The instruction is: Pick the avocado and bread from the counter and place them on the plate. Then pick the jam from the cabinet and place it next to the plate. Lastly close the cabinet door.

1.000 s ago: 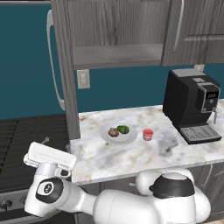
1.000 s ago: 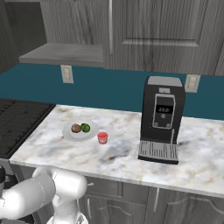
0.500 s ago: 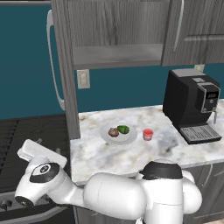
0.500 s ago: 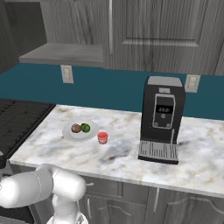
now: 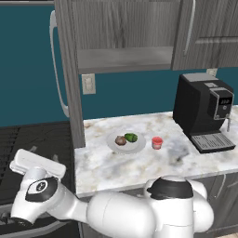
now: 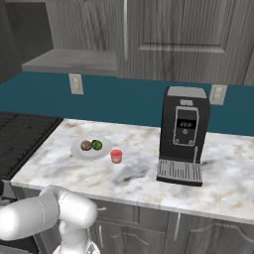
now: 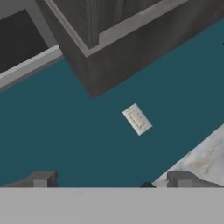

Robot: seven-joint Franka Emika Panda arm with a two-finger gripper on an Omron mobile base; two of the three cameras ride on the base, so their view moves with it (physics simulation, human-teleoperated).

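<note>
The plate [image 5: 137,148] lies on the counter [image 5: 116,167] with the brown bread [image 5: 120,140] and the green avocado [image 5: 131,137] on it, also seen as plate [image 6: 79,153], bread [image 6: 86,145] and avocado [image 6: 97,145]. The red jam [image 5: 157,142] [image 6: 116,156] stands on the counter just right of the plate. The cabinet [image 5: 125,58] is open, and its cabinet door [image 5: 69,74] stands edge-on at the left. My gripper [image 7: 111,181] is open and holds nothing. It faces the blue wall under the cabinet [image 7: 109,26], low and left of the counter.
A black coffee machine [image 5: 204,116] [image 6: 182,134] stands at the counter's right. The black stove top [image 5: 32,139] lies left of the counter, under my arm [image 5: 37,186]. A wall outlet [image 7: 137,119] [image 5: 88,83] sits below the cabinet.
My arm has swung a little further left and down over the stove. The plate, the food and the jam have not moved, and the gripper has stayed open.
</note>
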